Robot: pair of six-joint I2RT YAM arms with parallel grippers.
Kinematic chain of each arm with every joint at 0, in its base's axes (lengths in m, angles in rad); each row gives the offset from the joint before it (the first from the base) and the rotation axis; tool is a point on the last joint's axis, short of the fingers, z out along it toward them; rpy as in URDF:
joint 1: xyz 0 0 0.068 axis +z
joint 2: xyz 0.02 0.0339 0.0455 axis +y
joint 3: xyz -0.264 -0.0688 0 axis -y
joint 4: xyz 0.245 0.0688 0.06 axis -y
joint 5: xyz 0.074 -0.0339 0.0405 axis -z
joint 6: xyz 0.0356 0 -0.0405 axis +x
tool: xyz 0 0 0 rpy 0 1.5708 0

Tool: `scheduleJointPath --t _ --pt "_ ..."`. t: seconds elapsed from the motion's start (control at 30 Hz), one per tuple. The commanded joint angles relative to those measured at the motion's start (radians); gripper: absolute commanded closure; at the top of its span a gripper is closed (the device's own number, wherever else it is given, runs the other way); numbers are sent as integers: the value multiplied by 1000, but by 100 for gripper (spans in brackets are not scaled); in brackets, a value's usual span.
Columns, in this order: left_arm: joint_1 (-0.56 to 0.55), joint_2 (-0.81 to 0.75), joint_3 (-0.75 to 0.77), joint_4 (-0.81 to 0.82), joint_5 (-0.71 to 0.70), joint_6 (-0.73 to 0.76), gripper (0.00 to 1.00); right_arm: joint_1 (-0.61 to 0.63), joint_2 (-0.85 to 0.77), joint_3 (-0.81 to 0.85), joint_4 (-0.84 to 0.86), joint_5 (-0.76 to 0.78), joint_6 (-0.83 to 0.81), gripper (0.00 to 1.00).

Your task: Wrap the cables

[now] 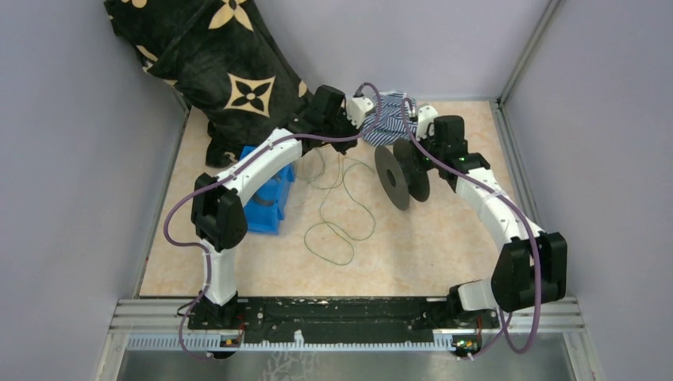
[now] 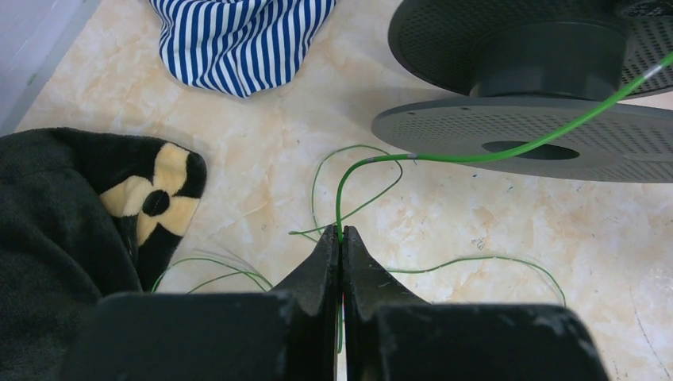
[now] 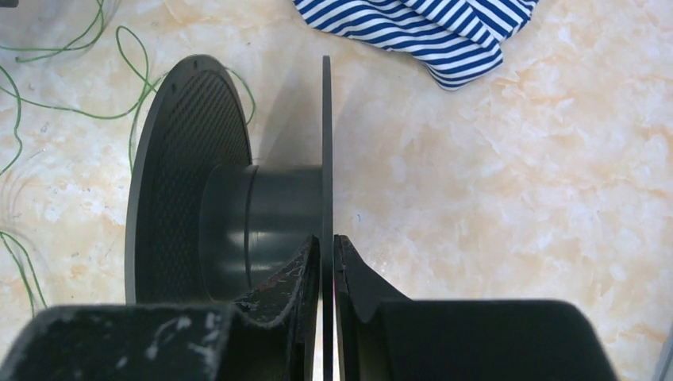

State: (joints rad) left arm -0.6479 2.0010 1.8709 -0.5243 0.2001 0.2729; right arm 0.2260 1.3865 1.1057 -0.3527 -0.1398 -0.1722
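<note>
The cables are one thin green wire (image 1: 341, 214) lying in loose loops on the beige table. My left gripper (image 2: 341, 232) is shut on a strand of it; from the fingertips the wire (image 2: 444, 158) rises and arcs right, over the black spool (image 2: 524, 127). In the top view the spool (image 1: 401, 175) stands on edge at the middle back. My right gripper (image 3: 327, 240) is closed on the thin right flange (image 3: 326, 143) of the spool, with one finger on each side. More wire loops (image 3: 131, 79) lie left of the spool.
A blue-and-white striped cloth (image 1: 390, 119) lies at the back between the two wrists. A black blanket with cream flowers (image 1: 214, 63) fills the back left corner, and a blue bin (image 1: 266, 202) stands under the left arm. Grey walls close in the table.
</note>
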Motion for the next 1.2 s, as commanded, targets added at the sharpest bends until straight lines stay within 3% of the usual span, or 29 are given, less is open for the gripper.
scheduleJointPath --t 0.0,0.23,1.17 --pt "0 -23 -4 -11 22 -11 96 4 -71 -24 14 43 6 89" --pt "-4 -40 -25 1 35 -13 96 21 -109 -72 7 80 18 98" --pt "-95 -6 -32 35 -134 226 100 32 -97 -83 98 -37 46 96"
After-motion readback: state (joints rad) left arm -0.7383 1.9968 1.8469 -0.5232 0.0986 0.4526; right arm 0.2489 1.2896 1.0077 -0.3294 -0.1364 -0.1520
